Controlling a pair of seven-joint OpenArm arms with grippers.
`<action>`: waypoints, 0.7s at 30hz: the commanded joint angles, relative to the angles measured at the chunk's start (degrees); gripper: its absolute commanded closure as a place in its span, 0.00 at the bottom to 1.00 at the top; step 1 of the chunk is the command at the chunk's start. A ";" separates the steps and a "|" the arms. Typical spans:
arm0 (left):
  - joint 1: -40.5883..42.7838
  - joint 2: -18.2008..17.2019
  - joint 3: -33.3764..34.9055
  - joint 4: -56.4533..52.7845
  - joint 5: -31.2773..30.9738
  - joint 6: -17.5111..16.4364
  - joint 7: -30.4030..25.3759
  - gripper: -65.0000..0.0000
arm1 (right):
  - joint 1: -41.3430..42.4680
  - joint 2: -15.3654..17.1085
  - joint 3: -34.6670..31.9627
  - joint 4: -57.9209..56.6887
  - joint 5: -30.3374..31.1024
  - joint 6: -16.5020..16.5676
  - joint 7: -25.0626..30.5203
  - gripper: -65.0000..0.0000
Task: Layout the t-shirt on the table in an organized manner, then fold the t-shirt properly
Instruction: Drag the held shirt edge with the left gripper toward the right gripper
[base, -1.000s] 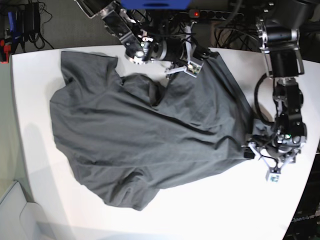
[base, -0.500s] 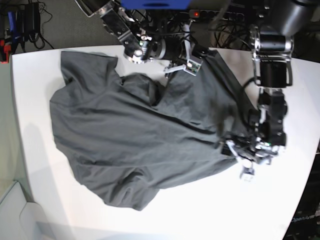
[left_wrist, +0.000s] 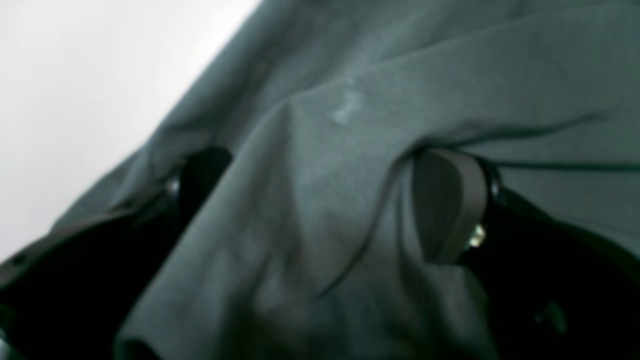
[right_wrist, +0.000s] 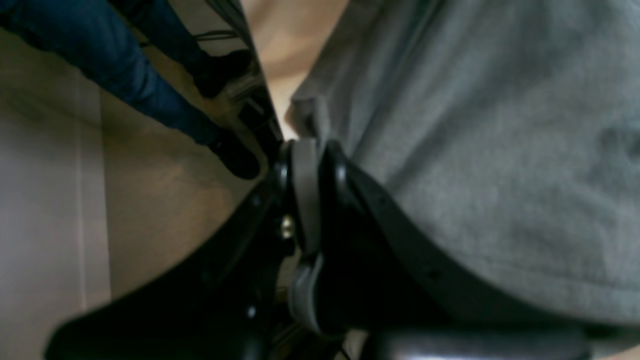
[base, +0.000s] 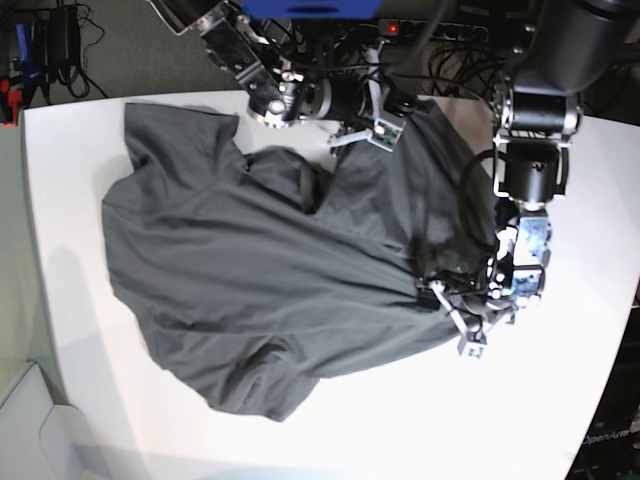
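The dark grey t-shirt (base: 260, 270) lies spread but rumpled across the white table (base: 560, 400), with folds near its top and its lower edge. My left gripper (base: 452, 318) sits low at the shirt's right-hand edge. In the left wrist view this left gripper (left_wrist: 320, 195) is open, and a ridge of t-shirt (left_wrist: 450, 75) bearing a small white mark (left_wrist: 345, 107) bulges between its fingers (left_wrist: 447, 205). My right gripper (base: 385, 128) is at the far edge of the shirt. The right wrist view shows the right gripper (right_wrist: 306, 150) shut on the t-shirt (right_wrist: 475, 150) hem.
A power strip (base: 395, 27) with a red light and tangled cables lie behind the table's far edge. A person's legs in blue jeans (right_wrist: 150, 85) stand on the floor beyond the table. Bare white tabletop runs along the front and right sides.
My left gripper has moved leftward and down from above the shirt's right-hand edge onto the cloth, and cloth now sits between its fingers. The right gripper has stayed put.
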 joint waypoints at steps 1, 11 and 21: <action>-2.02 -0.14 0.00 -0.54 0.45 0.39 -1.42 0.16 | -0.30 0.70 0.07 -0.33 -3.50 -0.84 -5.05 1.00; -10.90 3.64 -0.17 -9.77 0.01 0.48 -9.16 0.16 | -0.30 0.79 -0.02 -0.33 -3.50 -0.84 -5.05 1.00; -7.30 -1.90 -0.17 13.17 -0.08 -0.13 18.18 0.15 | 0.66 0.70 0.16 -0.33 -3.50 -0.84 -5.05 1.00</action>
